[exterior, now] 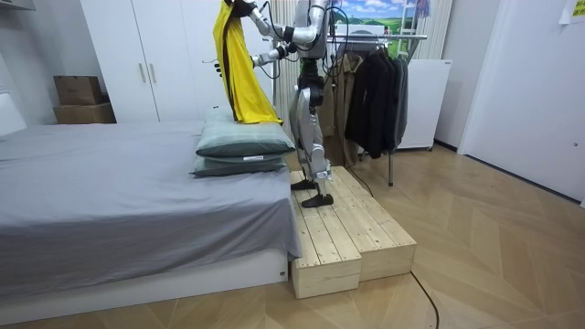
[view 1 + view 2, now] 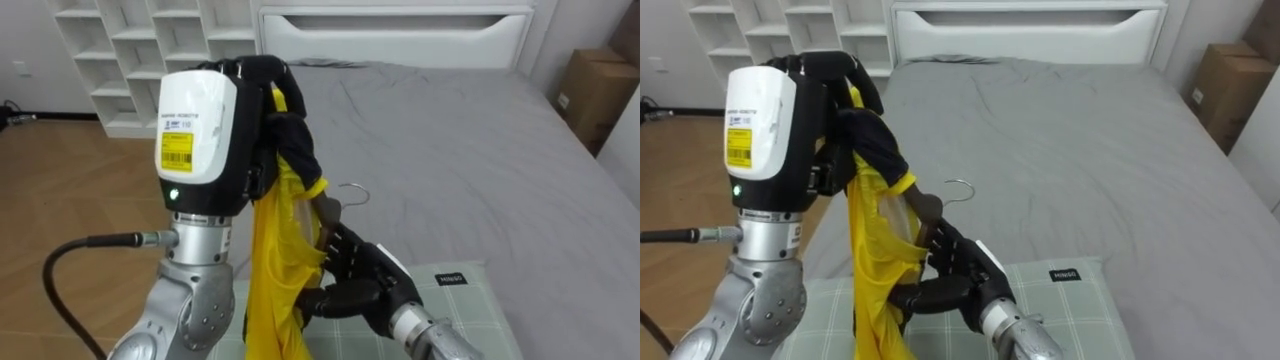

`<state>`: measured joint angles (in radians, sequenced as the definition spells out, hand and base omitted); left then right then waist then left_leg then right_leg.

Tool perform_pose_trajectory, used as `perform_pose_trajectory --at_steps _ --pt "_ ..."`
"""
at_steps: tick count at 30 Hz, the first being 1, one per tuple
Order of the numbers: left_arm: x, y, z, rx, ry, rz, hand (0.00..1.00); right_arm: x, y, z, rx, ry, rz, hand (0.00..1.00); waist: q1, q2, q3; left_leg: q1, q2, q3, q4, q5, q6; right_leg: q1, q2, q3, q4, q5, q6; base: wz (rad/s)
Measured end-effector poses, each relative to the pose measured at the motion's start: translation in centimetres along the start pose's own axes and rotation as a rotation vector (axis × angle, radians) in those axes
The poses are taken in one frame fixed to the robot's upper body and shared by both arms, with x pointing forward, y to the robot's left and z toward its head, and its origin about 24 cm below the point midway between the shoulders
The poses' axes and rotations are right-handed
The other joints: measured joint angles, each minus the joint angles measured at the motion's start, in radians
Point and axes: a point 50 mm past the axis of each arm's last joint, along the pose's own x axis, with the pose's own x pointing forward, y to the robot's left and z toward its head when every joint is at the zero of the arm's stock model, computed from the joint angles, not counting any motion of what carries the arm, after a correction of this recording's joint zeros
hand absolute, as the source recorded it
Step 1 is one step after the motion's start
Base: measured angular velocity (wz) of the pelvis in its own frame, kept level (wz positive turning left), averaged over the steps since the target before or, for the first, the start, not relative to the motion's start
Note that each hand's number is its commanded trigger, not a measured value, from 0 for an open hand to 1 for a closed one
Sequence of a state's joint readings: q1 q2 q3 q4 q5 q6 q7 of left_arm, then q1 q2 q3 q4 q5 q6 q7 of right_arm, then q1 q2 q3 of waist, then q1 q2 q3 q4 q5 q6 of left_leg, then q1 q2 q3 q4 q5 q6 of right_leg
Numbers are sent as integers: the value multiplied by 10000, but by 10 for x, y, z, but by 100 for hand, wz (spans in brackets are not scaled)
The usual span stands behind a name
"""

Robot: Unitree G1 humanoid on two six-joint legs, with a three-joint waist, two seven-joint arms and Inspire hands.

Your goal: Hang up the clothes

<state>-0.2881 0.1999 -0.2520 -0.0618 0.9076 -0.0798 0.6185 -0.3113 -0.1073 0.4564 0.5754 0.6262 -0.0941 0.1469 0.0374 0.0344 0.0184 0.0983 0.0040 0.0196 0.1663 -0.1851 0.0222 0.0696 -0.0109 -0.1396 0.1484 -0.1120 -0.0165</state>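
While left hand (image 2: pixel 228 112) grips the yellow garment (image 2: pixel 270 255) aloft and right hand (image 2: pixel 352 272) is open beside the hanger (image 2: pixel 329 208), I'd say threading's underway; next: find the neck.

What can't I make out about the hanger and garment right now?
Eye views: the hanger shows its hook and neck; the yellow garment hides its arms.
Garment's hem: cut off by the eye views' bottom edge.
Room view: hanger too small to pick out.

Unreadable yellow barcode label (image 2: pixel 176 148) on left hand (image 2: pixel 215 100); unreadable pillow tag (image 2: pixel 451 279).
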Motion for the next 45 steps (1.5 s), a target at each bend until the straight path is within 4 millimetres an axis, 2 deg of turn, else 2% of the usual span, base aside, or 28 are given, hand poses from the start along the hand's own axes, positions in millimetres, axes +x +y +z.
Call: perform_pose_trajectory --at_steps 24,34,36,41,45 --pt "0 -1 0 91 309 -127 100 0 3 -3 -7 133 256 0 -22 74 -9 -10 -1 -42 -2 -1 0 3 6 -58 10 1 -1 0" --pt "2 0 1 138 319 -28 100 -1 -2 -2 1008 64 72 0 -18 92 -8 -13 -13 -128 2 0 0 26 -11 -161 9 1 0 1" --pt "2 0 1 136 320 -29 100 -2 -3 -2 994 73 50 0 -24 122 -7 -18 -12 -132 1 0 0 26 -11 -165 9 1 0 0" --pt "2 1 1 149 317 -13 100 -3 -8 -11 1137 423 -219 0 -32 369 -9 -16 -13 -155 -8 -1 0 25 -8 -179 8 0 0 0" --pt "4 3 7 17 128 117 100 -6 -13 -18 1525 629 -491 0 -39 385 -8 -24 -3 -169 -1 0 -1 20 5 -183 6 0 0 0"
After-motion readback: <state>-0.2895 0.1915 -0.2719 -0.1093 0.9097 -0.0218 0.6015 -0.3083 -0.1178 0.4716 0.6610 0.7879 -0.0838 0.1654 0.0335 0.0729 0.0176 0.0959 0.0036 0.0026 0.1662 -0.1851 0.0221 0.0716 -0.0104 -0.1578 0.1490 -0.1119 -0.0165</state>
